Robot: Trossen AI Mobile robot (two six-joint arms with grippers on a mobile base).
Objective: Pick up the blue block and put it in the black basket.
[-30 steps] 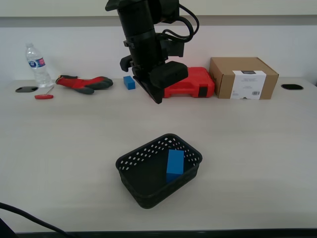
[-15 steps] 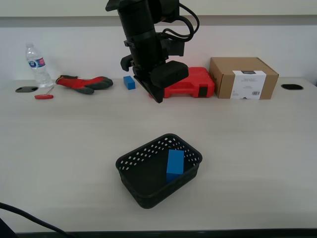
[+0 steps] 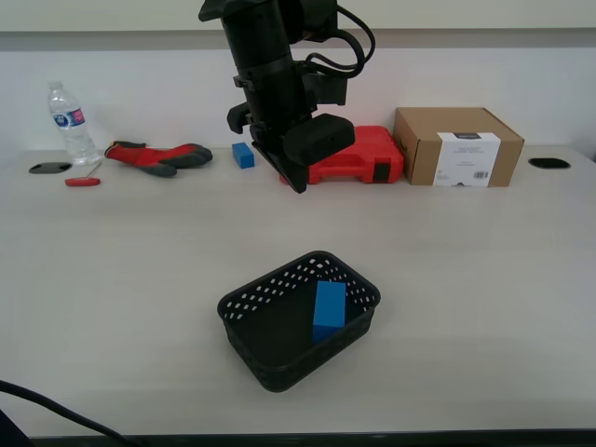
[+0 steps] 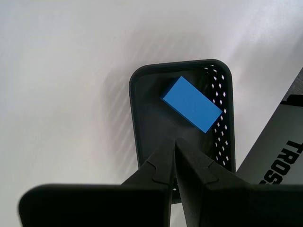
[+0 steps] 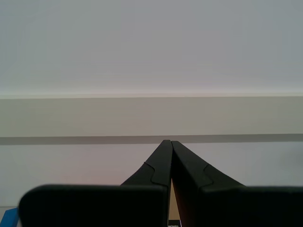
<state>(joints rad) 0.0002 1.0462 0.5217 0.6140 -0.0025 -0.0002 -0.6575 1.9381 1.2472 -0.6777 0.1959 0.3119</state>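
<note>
The blue block (image 3: 329, 310) stands inside the black basket (image 3: 270, 377), against its side wall on the exterior view's right. In the first wrist view the block (image 4: 191, 104) lies in the basket (image 4: 134, 123), free of any grip. My first gripper (image 4: 174, 142) is shut and empty, high above the basket. My second gripper (image 5: 168, 142) is shut and empty and faces a bare wall. A black arm hangs over the far table, its shut fingers (image 3: 298, 186) well above and behind the basket. The wrist views do not settle which arm it is.
A small blue cube (image 3: 243, 155), a red tool case (image 3: 368, 154), a cardboard box (image 3: 456, 146), red gloves (image 3: 158, 156), a water bottle (image 3: 70, 121) and a red-handled tool (image 3: 82, 182) line the far edge. A black cable (image 3: 47, 410) crosses the near corner.
</note>
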